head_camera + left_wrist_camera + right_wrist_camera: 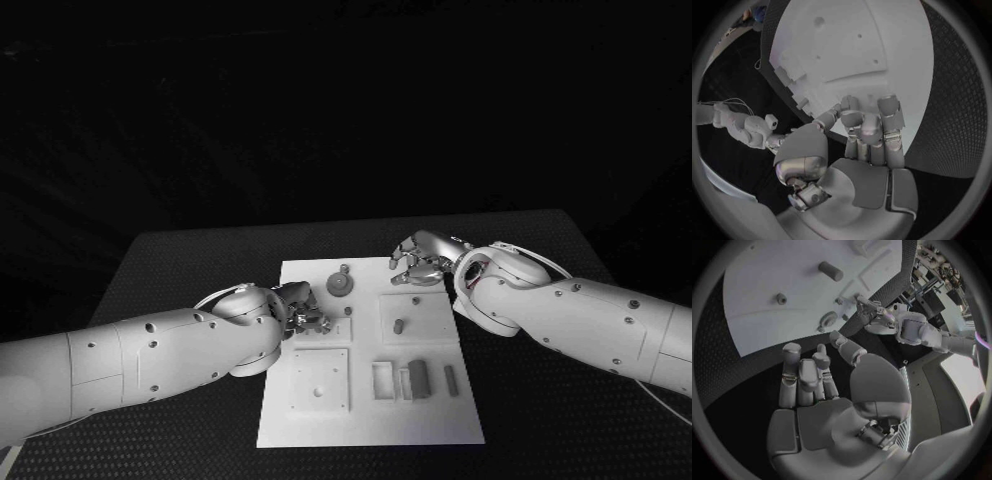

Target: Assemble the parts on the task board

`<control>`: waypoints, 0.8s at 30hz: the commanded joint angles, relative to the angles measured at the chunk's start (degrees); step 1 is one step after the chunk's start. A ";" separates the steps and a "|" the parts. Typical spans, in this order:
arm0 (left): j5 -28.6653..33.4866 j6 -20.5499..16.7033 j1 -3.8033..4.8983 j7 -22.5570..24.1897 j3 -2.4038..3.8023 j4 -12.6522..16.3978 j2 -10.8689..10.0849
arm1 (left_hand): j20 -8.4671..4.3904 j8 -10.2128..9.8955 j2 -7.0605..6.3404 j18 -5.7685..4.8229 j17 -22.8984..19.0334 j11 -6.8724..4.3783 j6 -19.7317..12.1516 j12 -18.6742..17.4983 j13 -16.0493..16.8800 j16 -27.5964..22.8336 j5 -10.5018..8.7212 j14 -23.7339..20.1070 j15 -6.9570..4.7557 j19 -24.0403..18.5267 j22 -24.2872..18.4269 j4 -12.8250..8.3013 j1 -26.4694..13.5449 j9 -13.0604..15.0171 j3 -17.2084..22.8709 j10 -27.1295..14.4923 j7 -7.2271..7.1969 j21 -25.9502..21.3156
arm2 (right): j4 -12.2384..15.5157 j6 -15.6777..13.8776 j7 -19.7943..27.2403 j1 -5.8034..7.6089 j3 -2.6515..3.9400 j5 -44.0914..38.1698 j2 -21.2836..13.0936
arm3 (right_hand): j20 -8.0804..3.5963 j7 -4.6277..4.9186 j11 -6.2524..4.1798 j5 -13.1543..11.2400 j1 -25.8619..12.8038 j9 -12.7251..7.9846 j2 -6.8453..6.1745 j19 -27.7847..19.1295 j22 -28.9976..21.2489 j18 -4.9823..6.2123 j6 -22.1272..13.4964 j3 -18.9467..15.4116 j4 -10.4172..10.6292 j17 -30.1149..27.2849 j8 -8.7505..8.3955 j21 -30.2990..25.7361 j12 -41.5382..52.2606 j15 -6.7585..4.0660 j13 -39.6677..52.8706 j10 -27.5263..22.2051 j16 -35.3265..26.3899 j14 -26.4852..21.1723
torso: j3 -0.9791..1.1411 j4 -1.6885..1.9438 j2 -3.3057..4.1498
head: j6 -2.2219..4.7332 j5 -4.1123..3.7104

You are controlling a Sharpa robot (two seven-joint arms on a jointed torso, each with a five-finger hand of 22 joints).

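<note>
My left hand point(299, 306) hung over the left edge of the task board point(433, 420), about halfway up its length, with the fingers curled in toward the palm. From my left wrist I saw those fingers point(870, 125) folded together over the board's white surface point(848, 45), and I could not make out any part between them, so I cannot say for sure whether they pinched something small or nothing at all.

My right hand point(421, 258) sat at the far end of the board, near its right corner, fingers likewise bent inward. The right wrist view showed the fingers point(804, 372) drawn close side by side and the thumb apart from them, with nothing visible in the grasp.

The parts lay grey on the board (no blue in this light). A round piece point(340, 283) stood near the far end, between my two hands. A short peg point(398, 325) rose from a raised square pad right of centre. Nearer to me, a dark block point(418, 377) and a thin bar point(450, 378) lay side by side, and a square plate point(317, 382) with small holes sat on the left.
</note>
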 commanded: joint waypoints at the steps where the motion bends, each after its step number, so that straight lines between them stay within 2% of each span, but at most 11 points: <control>1: -1.18 0.76 -0.14 -0.37 -0.02 -0.09 -0.03 | 0.43 0.13 2.29 0.36 -0.09 -0.12 1.64 0.39 -0.09 0.34 -0.15 -0.21 -0.51 0.00 0.96 -1.56 1.54 0.05 1.98 -0.11 0.94 -0.29 | 0.01 0.48 0.18 -0.03 0.02 -0.11 -0.02 | -0.11 0.69 -0.10 0.36 -0.45 -0.04 0.02 0.42 0.56 2.71 1.17 0.19 0.02 -0.07 -0.35 -0.21 0.29 -0.13 -0.09 -0.46 -0.19 -0.46 | -0.01 -0.03 0.03 | 0.13 0.03; 7: -1.24 1.45 -0.15 -0.56 -0.02 -0.02 -0.20 | 0.43 0.12 2.34 0.37 -0.12 -0.12 1.66 0.40 -0.11 0.36 -0.22 -0.21 -0.51 0.00 0.96 -1.59 1.57 0.05 2.03 -0.12 0.93 -0.30 | -0.01 0.55 0.17 -0.03 0.02 -0.11 0.01 | -0.11 0.69 -0.10 0.36 -0.47 -0.04 0.02 0.42 0.56 2.71 1.18 0.20 0.03 -0.07 -0.36 -0.22 0.31 -0.13 -0.12 -0.46 -0.20 -0.46 | -0.03 0.00 0.02 | 0.06 0.01; 13: -1.24 1.42 -0.23 -0.56 -0.01 0.09 -0.37 | 0.43 0.10 2.31 0.39 -0.18 -0.13 1.67 0.42 -0.13 0.39 -0.24 -0.22 -0.51 0.00 0.97 -1.72 1.64 0.05 2.12 -0.13 0.92 -0.31 | 0.06 0.54 0.20 -0.03 0.02 -0.11 0.02 | -0.11 0.69 -0.10 0.36 -0.49 -0.04 0.04 0.43 0.56 2.71 1.18 0.20 0.04 -0.08 -0.36 -0.22 0.32 -0.13 -0.14 -0.47 -0.20 -0.46 | -0.07 0.06 0.01 | -0.02 -0.43; 24: -1.09 2.02 -0.23 -0.64 -0.01 0.18 -0.18 | 0.43 0.08 2.18 0.40 -0.24 -0.13 1.69 0.45 -0.17 0.43 -0.29 -0.22 -0.51 0.01 0.98 -1.89 1.73 0.05 2.19 -0.14 0.93 -0.30 | 0.00 0.66 0.21 -0.03 0.02 -0.11 0.15 | -0.11 0.69 -0.10 0.35 -0.53 -0.04 0.01 0.43 0.56 2.71 1.18 0.19 0.03 -0.08 -0.37 -0.24 0.35 -0.13 -0.19 -0.48 -0.20 -0.45 | -0.04 -0.04 0.03 | -0.17 -0.17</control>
